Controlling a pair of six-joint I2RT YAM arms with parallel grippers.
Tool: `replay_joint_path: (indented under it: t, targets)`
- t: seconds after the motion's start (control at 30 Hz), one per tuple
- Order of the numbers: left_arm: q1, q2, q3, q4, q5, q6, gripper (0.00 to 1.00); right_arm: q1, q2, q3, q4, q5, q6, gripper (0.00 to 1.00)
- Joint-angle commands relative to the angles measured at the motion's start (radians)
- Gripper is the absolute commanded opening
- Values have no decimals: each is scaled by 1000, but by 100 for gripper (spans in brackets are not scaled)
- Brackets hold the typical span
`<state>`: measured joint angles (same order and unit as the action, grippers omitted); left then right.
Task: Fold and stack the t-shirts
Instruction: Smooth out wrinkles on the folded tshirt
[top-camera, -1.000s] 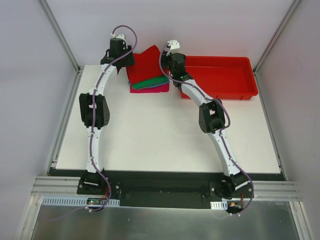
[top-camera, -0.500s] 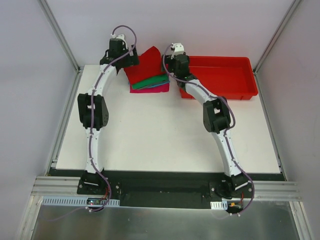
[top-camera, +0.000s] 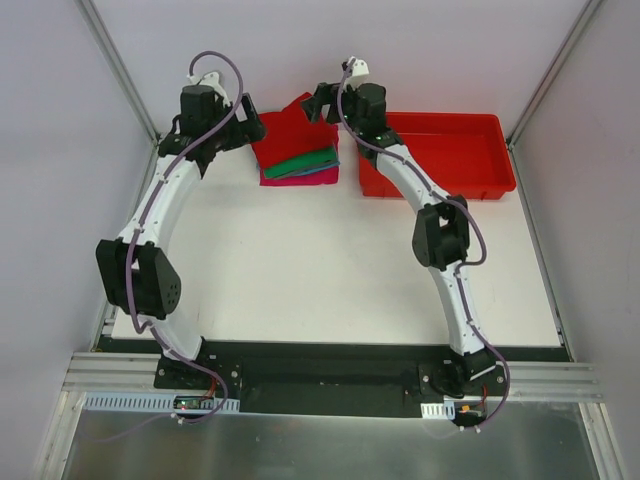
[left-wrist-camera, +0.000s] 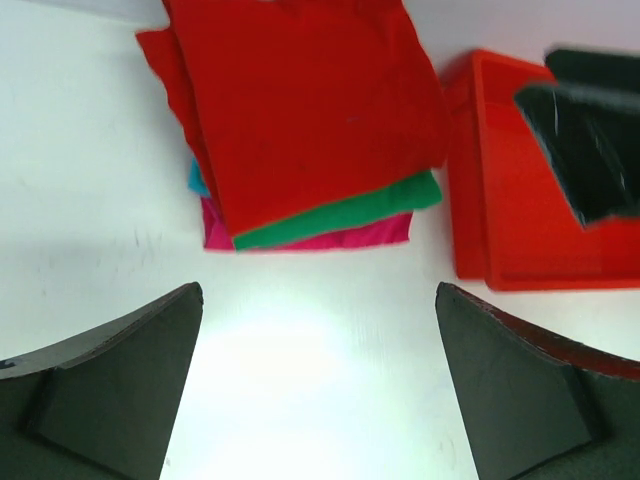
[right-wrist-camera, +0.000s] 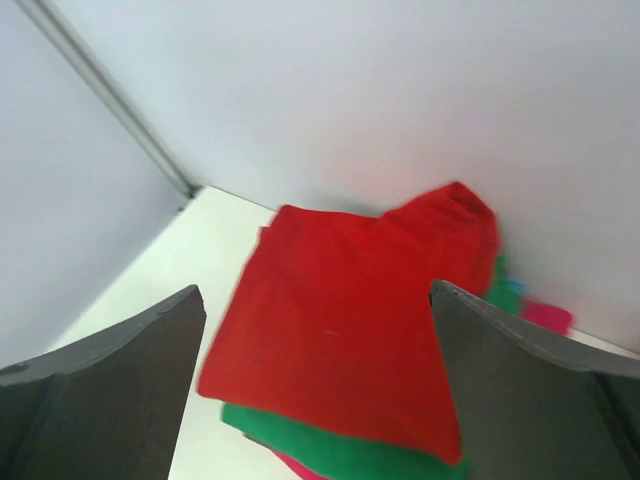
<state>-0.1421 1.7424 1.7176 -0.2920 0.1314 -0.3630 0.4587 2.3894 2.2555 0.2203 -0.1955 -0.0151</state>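
We see a matte white table (top-camera: 330, 270) between pale walls (top-camera: 400, 50). Just left of the rigid red bin (top-camera: 470, 150) sit the soft, folded t-shirts (top-camera: 296, 150) (red topmost); left gripper (left-wrist-camera: 315, 300) and right gripper (right-wrist-camera: 315, 292) both spread wide.

Lab cell: aluminium frame (top-camera: 116, 60), white table (top-camera: 330, 270).

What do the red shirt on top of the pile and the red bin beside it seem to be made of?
Red shirt: soft cloth, matte; it lies limp, with a bunched far corner. Red bin: probably rigid plastic with a smooth finish; it has straight walls and a crisp moulded rim.
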Motion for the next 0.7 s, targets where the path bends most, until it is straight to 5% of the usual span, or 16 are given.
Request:
replay_joint_path:
  t: [0.0, 0.17, 0.67]
  targets:
    - [9, -86, -143, 8, 43, -40, 99, 9, 172, 185, 71, -165, 237, 96]
    - [9, -86, -220, 8, 60, -47, 99, 15, 280, 250, 87, -116, 316, 96]
    - [9, -121, -296, -2, 99, -76, 99, 0, 127, 27, -77, -21, 303, 96]
